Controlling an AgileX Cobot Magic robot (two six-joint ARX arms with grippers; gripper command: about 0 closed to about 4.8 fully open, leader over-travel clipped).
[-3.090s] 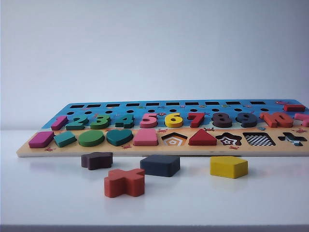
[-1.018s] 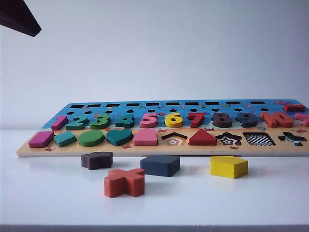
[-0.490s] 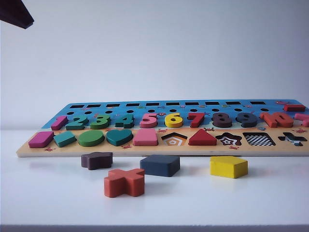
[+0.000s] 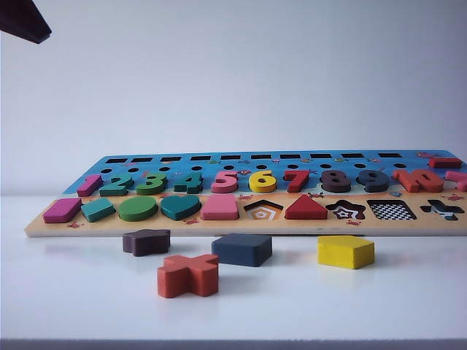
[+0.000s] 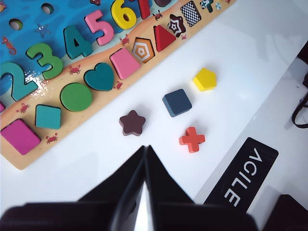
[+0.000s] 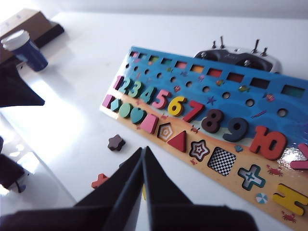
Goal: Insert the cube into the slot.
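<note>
The cube (image 4: 242,249) is a flat navy square block lying on the white table in front of the wooden puzzle board (image 4: 219,227). The slot (image 4: 391,210), a square recess with a checkered bottom, sits toward the board's right end and holds nothing. In the left wrist view my left gripper (image 5: 146,148) is shut and empty, hovering short of the cube (image 5: 177,102), with the slot (image 5: 191,13) far off. My right gripper (image 6: 144,149) is also shut and empty, well above the table. Its fingers hide the cube there, and the slot (image 6: 221,160) lies just beyond them.
A dark brown star (image 4: 146,241), a red cross (image 4: 188,275) and a yellow pentagon (image 4: 345,251) lie around the cube. A dark arm part (image 4: 22,20) shows at the exterior view's top left. A blue bottle (image 6: 24,48) and a remote controller (image 6: 240,55) stand beyond the board (image 6: 267,103).
The dark arm part came into the exterior view's top left corner and over the last second drew back slightly to the left. No block has moved.
</note>
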